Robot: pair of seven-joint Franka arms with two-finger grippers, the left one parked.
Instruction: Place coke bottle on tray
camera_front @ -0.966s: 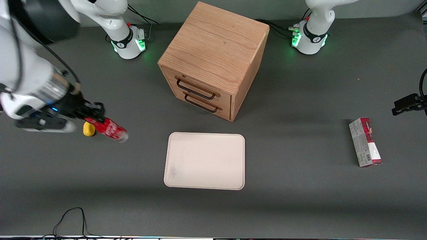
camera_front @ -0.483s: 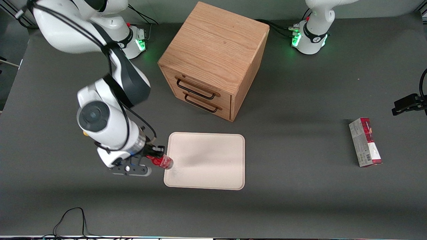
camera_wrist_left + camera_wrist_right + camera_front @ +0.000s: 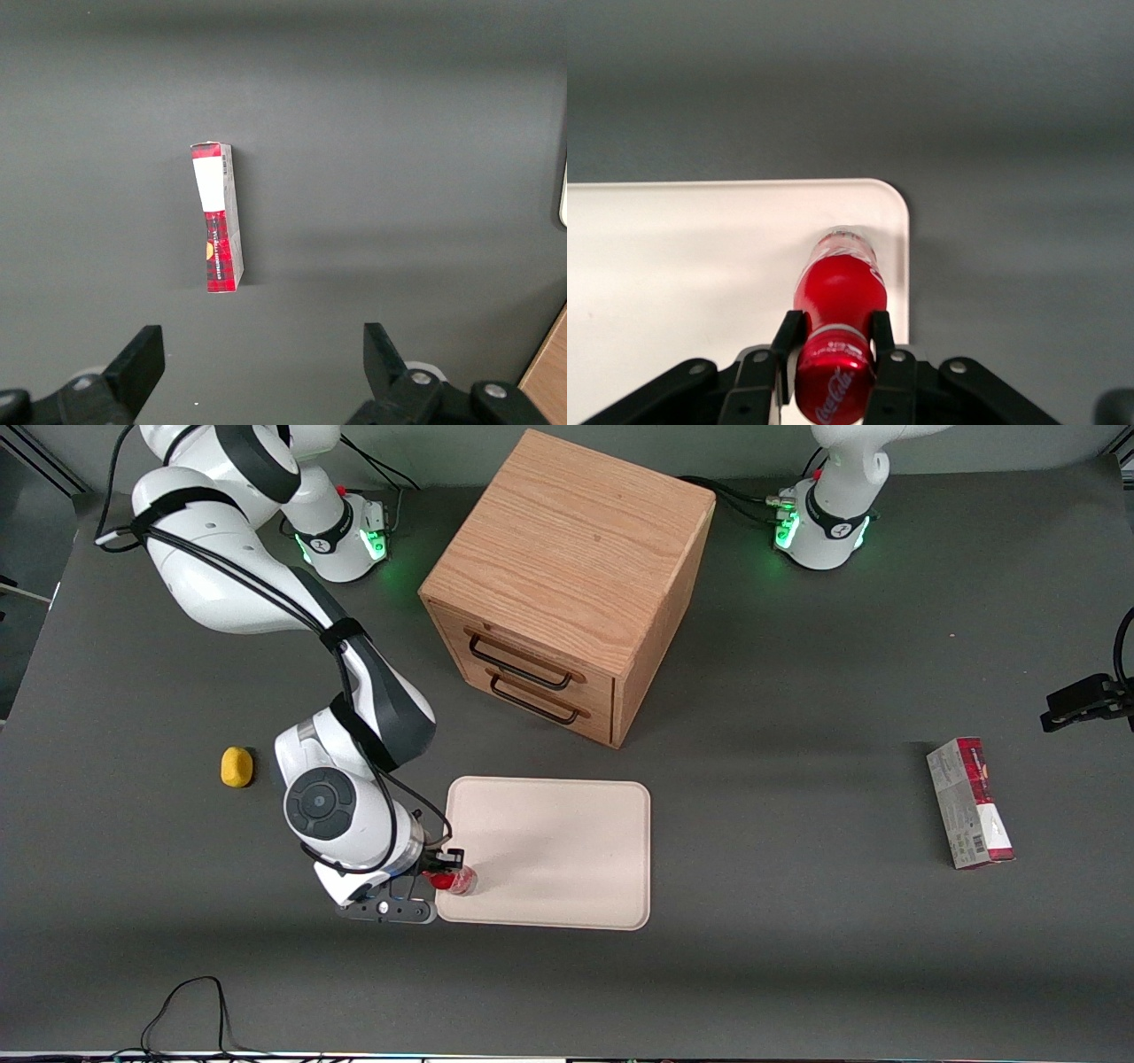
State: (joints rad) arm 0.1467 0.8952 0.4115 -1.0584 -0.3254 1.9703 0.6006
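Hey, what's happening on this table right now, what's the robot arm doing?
The working arm's gripper is shut on the coke bottle near its cap and holds it over a corner of the tray, the corner nearest the front camera at the working arm's end. The bottle's silvery base points down at the tray; whether it touches yet is unclear. A yellow lump lies on the table toward the working arm's end, and a red-and-grey carton toward the parked arm's end.

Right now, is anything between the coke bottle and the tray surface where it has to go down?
Nothing visible. The end effector grips the coke bottle by the neck over a bare corner of the tray.
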